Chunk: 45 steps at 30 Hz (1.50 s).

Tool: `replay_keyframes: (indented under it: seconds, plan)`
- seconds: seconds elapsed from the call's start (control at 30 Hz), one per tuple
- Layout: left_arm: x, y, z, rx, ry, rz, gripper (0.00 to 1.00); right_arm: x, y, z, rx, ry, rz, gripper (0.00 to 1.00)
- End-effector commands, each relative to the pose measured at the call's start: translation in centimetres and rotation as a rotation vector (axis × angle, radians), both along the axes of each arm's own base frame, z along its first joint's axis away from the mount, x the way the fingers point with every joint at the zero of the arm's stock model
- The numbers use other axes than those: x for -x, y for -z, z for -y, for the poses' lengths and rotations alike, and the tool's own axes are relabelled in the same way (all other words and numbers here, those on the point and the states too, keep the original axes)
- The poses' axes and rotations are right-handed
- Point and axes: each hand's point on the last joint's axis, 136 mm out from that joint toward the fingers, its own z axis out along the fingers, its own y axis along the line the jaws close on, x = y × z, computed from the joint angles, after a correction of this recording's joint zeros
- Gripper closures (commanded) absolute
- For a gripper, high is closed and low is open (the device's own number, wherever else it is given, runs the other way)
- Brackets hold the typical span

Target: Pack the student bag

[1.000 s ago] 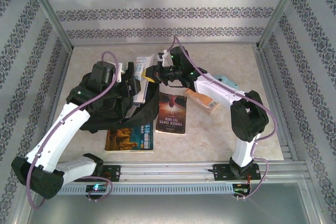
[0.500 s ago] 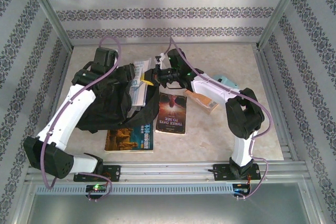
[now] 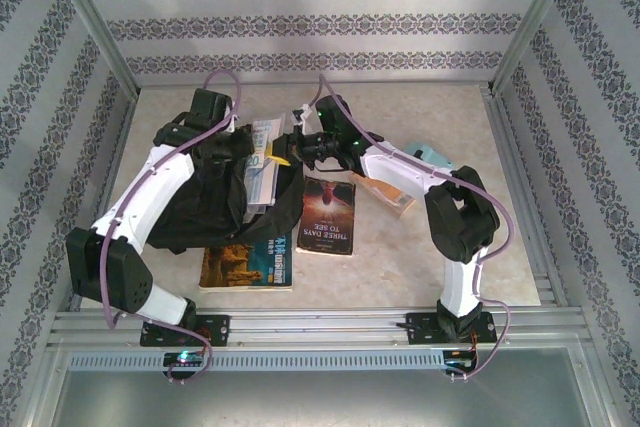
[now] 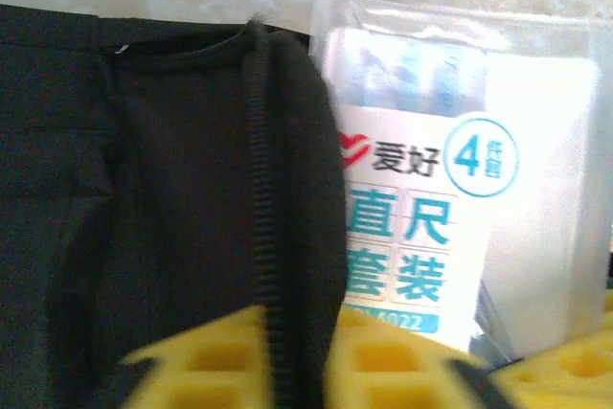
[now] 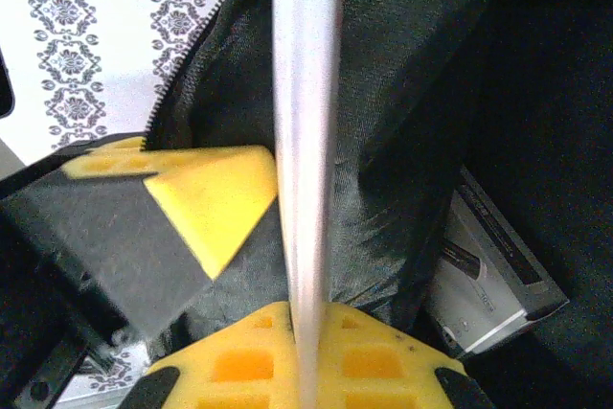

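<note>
The student bag (image 3: 200, 212) lies left of centre on the table (image 3: 430, 247). The left gripper (image 4: 299, 371) clamps its zip edge; the right gripper (image 5: 287, 275) pinches the ruler-set packet (image 4: 450, 237) at its opening.

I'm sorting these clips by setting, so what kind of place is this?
Probably a staged robot test booth: patterned panels in a metal frame box in a tabletop, two arms bolted to a rail, a student bag and books laid out.

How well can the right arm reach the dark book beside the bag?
Probably not yet: the right end effector is shut on the clear packet at the student bag. The book lies mostly uncovered.
</note>
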Motion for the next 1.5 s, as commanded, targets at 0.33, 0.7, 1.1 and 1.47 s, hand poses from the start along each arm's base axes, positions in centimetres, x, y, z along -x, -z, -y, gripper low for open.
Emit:
replay_keyframes:
  seconds: [0.33,0.7,1.1,1.47]
  plan:
    - [-1.4,-14.3,-7.5,-0.156,-0.186,0.357,1.00,-2.7,-10.3,8.8,-0.066,0.211,0.251,1.00]
    - [-1.5,-18.7,-1.3,0.003,0.124,0.455,1.00,-1.7,-14.6,14.1,-0.064,0.299,0.324,1.00]
    - [1.4,-17.2,6.5,0.126,0.389,0.356,1.00,1.7,-12.2,15.3,0.092,0.288,0.283,1.00]
    - [1.1,-14.7,7.2,0.342,0.221,0.323,1.00,2.4,-3.7,10.7,0.361,0.383,0.142,1.00]
